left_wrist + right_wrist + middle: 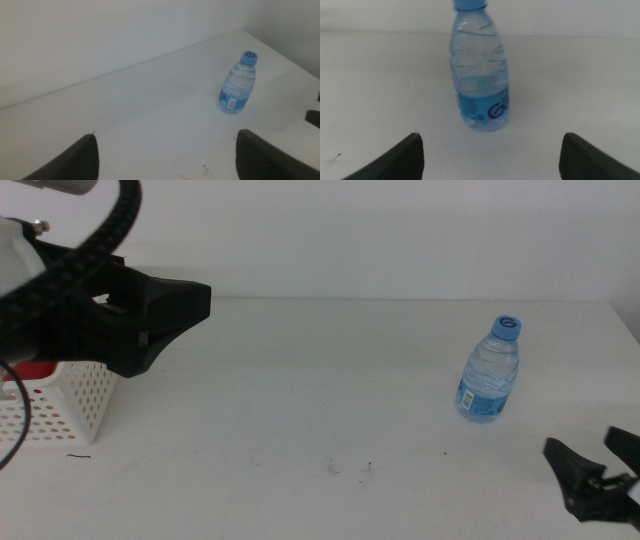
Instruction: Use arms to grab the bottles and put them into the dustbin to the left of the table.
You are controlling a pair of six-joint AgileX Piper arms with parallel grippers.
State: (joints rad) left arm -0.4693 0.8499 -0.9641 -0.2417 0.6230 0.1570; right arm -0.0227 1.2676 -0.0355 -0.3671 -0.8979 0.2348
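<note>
At 3 o'clock on the surface point(330, 380), the water bottle point(490, 370) stands upright; right pincer point(597, 463) released, left pincer point(165, 155) released.

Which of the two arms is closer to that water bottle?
The right gripper, low at the table's near right, jaws open toward the water bottle. The left gripper hangs far off above the dustbin.

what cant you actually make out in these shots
- Dustbin contents: middle view, the left arm covers its top; only a red patch shows.
- Water bottle cap: right wrist view, cut off by the picture edge.
- Bottle label text: too small or blurred in all views.
</note>
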